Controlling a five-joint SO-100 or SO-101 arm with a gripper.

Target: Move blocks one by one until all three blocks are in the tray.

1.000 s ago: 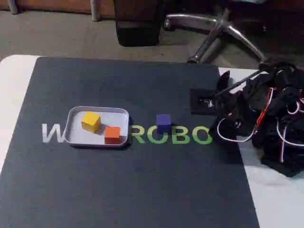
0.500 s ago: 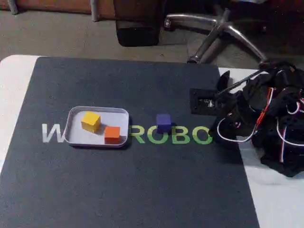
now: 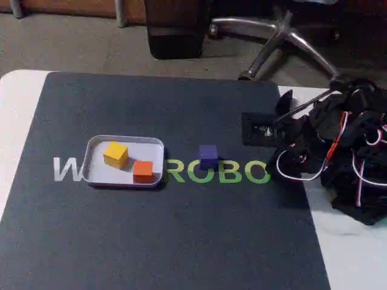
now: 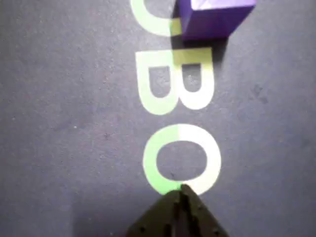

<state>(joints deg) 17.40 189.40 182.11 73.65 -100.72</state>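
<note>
The silvery tray lies left of centre on the dark mat in the fixed view. Inside it sit the yellow block and the orange-red block. The purple block stands on the mat to the right of the tray, on the green lettering. It also appears at the top edge of the wrist view as the purple block. My gripper enters the wrist view from the bottom, its tips together over the last green letter, well short of the purple block. In the fixed view my gripper is low beside the folded arm on the right.
The black arm with red and white wires sits folded at the mat's right edge. The white table shows around the mat. An office chair base stands on the floor behind the table.
</note>
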